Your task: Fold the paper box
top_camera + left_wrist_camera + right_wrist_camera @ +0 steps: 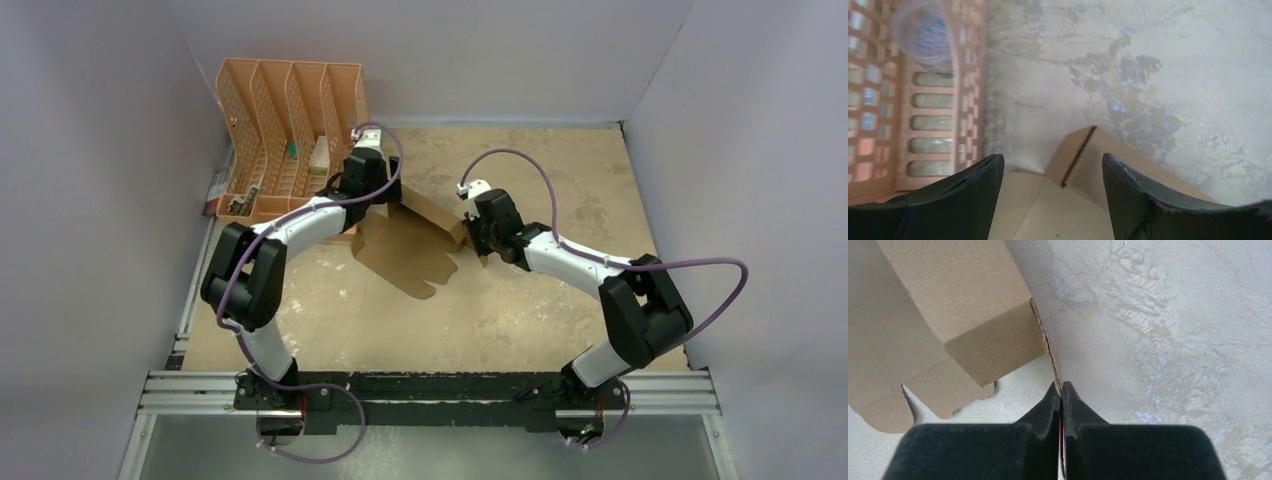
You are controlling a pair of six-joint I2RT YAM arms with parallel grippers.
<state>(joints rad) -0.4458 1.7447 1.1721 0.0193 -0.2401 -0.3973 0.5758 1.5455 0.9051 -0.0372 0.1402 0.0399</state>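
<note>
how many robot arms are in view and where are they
2. The left arm reaches to the paper box's far-left end beside the orange organiser, fingers open. The right arm is at the box's right end, fingers shut on its edge. None seems hidden.

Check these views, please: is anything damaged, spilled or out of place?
Nothing is spilled or torn. The paper box lies half-folded at a slant on the table, one flap pinched in the right gripper. Only the table top looks odd: it is worn and blotchy.

Left tool (1052, 159) spread wide, right tool (1062, 389) clamped tight, both arms reaching forward.
</note>
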